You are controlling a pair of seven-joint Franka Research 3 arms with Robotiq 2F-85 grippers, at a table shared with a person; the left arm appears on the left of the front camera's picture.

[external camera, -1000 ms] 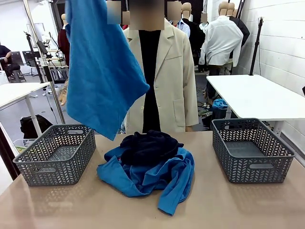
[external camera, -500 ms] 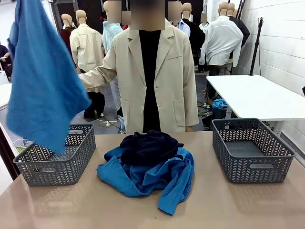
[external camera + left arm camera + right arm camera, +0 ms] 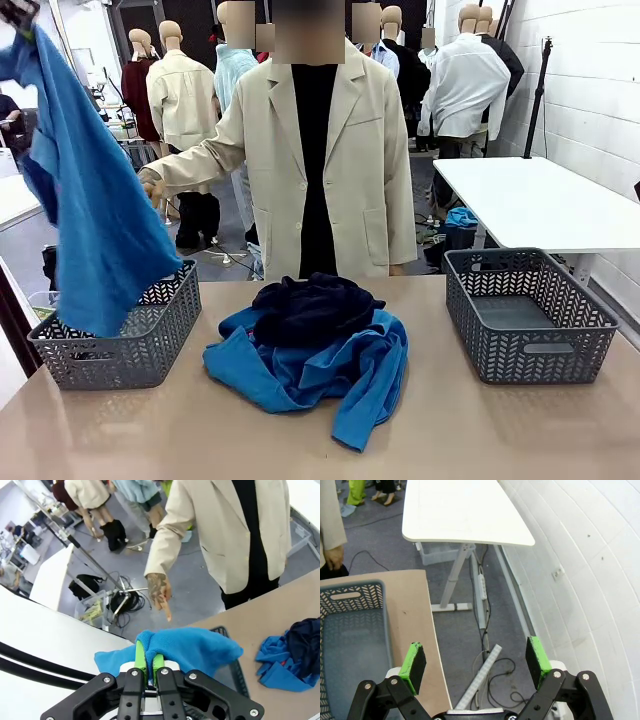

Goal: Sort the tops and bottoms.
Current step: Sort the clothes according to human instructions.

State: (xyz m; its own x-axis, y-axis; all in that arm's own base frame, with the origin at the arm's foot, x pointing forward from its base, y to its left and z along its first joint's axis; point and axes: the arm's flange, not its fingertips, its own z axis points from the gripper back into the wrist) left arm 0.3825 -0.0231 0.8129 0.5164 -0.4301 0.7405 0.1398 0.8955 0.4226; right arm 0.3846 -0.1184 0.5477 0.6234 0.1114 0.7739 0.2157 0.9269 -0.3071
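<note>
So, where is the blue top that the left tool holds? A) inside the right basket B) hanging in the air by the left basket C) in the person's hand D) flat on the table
B: the blue top hangs from the shut left tool, its lower end at the left basket.
</note>
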